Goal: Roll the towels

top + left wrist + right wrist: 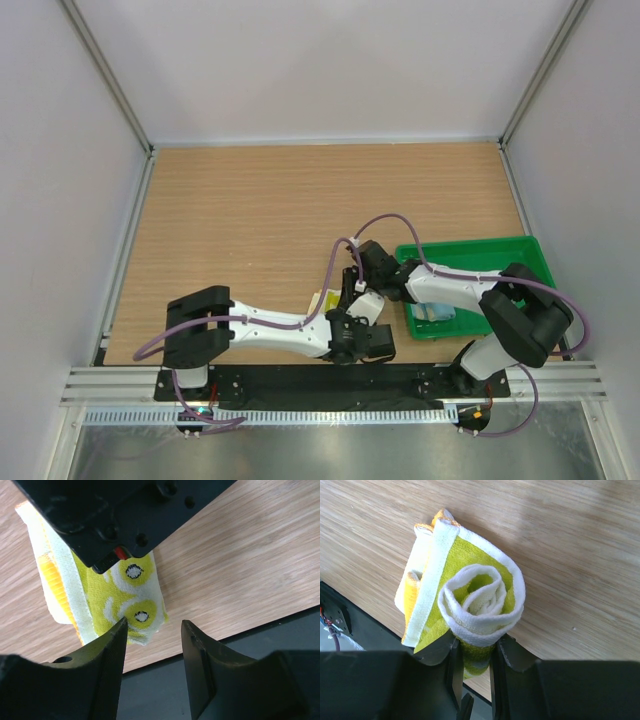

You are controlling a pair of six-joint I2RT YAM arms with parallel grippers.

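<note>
Right wrist view: right gripper (472,650) pinched tight on the rolled end of the yellow towel (475,575), by the near edge of the table (570,530). Left gripper (153,632) agape just beside it. Blue towel (437,313) lies in green tray (480,258), its near-left corner.

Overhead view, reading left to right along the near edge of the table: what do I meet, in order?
Left arm's black joint → yellow towel → blue towel, lying in the left end of the green tray. The end effectors overlap the yellow towel, so they are left out.
</note>
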